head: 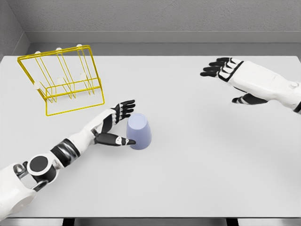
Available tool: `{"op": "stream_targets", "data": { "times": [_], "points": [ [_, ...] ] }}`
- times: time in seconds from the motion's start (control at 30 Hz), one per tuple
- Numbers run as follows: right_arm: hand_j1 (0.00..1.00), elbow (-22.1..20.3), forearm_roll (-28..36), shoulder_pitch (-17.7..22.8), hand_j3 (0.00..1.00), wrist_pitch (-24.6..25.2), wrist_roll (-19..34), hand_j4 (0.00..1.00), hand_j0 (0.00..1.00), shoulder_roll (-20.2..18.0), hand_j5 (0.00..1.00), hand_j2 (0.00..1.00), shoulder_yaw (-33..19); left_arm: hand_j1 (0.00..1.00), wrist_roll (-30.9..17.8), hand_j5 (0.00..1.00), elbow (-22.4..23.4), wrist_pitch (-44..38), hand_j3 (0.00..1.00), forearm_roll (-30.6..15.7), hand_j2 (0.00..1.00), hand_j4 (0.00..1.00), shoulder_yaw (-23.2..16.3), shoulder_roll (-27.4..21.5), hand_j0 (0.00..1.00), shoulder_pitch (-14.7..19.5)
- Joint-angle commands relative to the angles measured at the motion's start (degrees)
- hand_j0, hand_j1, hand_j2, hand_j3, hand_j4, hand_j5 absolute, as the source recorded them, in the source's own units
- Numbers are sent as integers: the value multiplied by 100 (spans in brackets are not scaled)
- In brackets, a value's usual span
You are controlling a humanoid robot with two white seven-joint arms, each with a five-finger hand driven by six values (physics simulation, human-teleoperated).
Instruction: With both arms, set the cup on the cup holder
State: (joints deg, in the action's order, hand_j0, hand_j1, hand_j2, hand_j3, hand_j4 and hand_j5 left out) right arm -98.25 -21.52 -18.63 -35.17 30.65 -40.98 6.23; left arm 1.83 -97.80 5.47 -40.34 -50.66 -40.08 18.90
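Head view. We see the left hand [114, 123] lying low on the table [211, 165], fingers spread and holding nothing. The cup [139, 131] stands upside down just to the right of this hand. The thumb [115, 140] reaches toward the cup's lower rim and appears to touch it; the fingers [124, 108] extend past the cup's far left side, and we cannot tell whether they make contact. The holder [63, 77], a yellow wire rack with white-tipped pegs, sits beyond the left hand and to its left, well apart from the cup.

The right hand [230, 75] hovers above the table, far to the right of the cup, fingers spread, palm down, empty.

We judge the step in hand to be the approach to the cup: the left hand brackets it but no grasp is closed. The next move calls for the fingers and thumb to close around the cup wall, firmly enough to lift without tipping. The right hand must come across if it is to share the carry to the pegs.
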Motion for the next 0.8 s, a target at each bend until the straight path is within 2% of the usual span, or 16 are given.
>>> {"op": "stream_targets", "data": {
  "times": [0.0, 0.1, 0.33, 0.7, 0.77],
  "points": [
    [100, 130, 341, 26, 100, 17, -6, 100, 100, 64, 100, 100, -342, 100, -7, 100, -3, -72, 100, 0, 100, 100, -14, 36, 100, 0],
    [100, 227, 359, 290, 100, 17, -6, 100, 100, 90, 100, 100, -588, 100, 2, 100, 32, -90, 100, 0, 100, 100, -58, 80, 100, 0],
    [100, 245, 359, 598, 100, 17, 56, 100, 100, 196, 100, 100, -931, 100, 2, 100, 94, -248, 100, 0, 100, 100, -181, 194, 100, 123],
    [100, 271, 350, 686, 100, 17, 56, 100, 100, 205, 100, 100, -1054, 100, 2, 100, 147, -266, 100, -9, 100, 100, -190, 282, 100, 132],
    [100, 271, 350, 686, 100, 17, 56, 100, 100, 205, 100, 100, -1054, 95, 2, 95, 147, -257, 95, -9, 95, 95, -190, 282, 95, 132]
  ]
}}
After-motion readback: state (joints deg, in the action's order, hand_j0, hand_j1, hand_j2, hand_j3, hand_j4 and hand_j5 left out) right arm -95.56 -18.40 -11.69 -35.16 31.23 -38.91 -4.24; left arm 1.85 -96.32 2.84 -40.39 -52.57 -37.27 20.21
